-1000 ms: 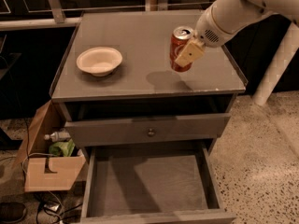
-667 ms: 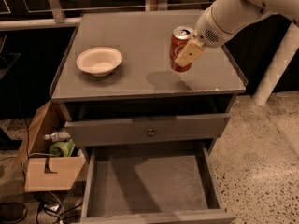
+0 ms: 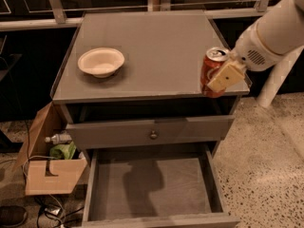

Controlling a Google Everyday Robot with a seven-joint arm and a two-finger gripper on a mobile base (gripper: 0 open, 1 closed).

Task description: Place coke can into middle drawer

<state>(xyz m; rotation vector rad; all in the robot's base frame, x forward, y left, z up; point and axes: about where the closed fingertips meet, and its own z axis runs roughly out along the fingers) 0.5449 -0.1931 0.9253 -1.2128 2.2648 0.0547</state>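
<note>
The coke can point(image 3: 209, 66), red with a silver top, is held upright in my gripper point(image 3: 216, 78) above the front right corner of the cabinet top. A cream-coloured finger point(image 3: 225, 77) presses on the can's right side, and the white arm reaches in from the upper right. The middle drawer point(image 3: 152, 186) stands pulled out below, wide and dark grey with a bare floor. The can is above and to the right of the drawer's open space.
A cream round bowl point(image 3: 101, 61) sits on the left of the cabinet top point(image 3: 152, 46). A closed grey drawer front with a round knob point(image 3: 153, 135) lies above the open drawer. A cardboard box point(image 3: 50, 170) with a bottle stands on the floor at left.
My gripper has carried the coke can to the right and forward, from over the cabinet top's right side to its front right corner. The bowl and drawer have not moved.
</note>
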